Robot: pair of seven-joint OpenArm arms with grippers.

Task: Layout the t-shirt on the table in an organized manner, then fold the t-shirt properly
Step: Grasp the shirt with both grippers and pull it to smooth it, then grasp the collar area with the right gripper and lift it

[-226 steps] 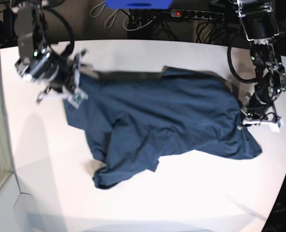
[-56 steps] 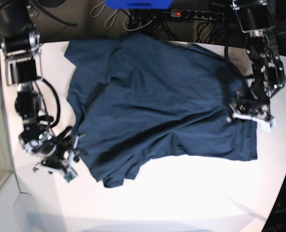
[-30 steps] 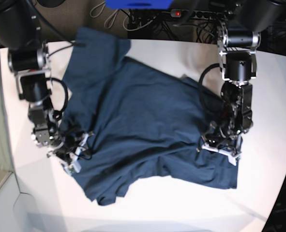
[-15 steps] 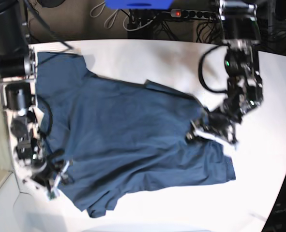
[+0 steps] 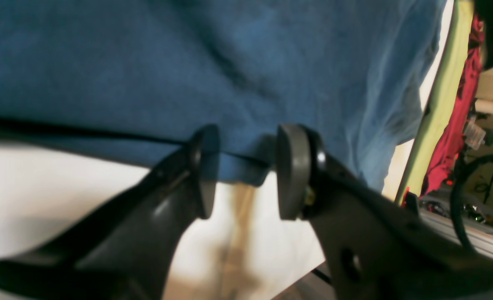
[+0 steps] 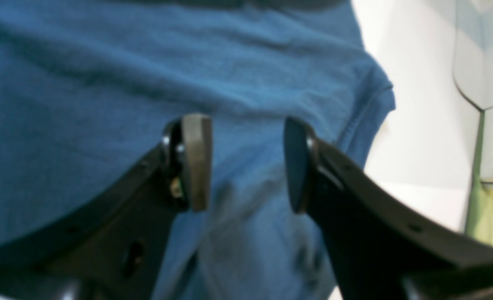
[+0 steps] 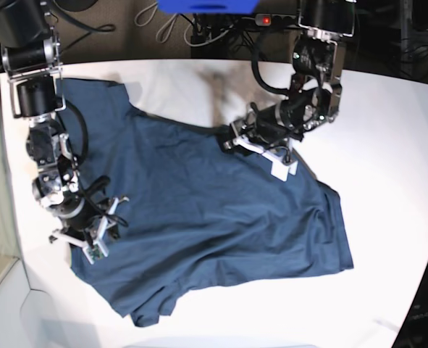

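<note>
White matte table (image 7: 387,145) fills the base view, cables and a power strip along the dark back edge. Dark navy-blue cotton t-shirt (image 7: 214,217) lies spread but skewed across the table's middle and the view's left, with creases and a bunched corner at the bottom. Right gripper (image 7: 90,235) sits on the shirt's left edge; left gripper (image 7: 261,141) is at the upper edge of the cloth. Whether either one pinches fabric can't be read from here.

Left wrist view: black jaws of the left gripper (image 5: 244,171) stand apart with a clear gap. A blue hem corner (image 5: 240,168) reaches in between the pads, but the pads are not pressed on it. No hold confirmed.

Right wrist view: right gripper (image 6: 246,162) jaws are parted wide over a sleeve or hem area of the t-shirt (image 6: 105,83). Cloth lies behind the gap, nothing clamped.

Step, as a judgement: layout phase, shirt not yet squared, folding not begun. Next move likely calls for closing on the edges and pulling them apart to flatten the wrinkles and straighten the body.
</note>
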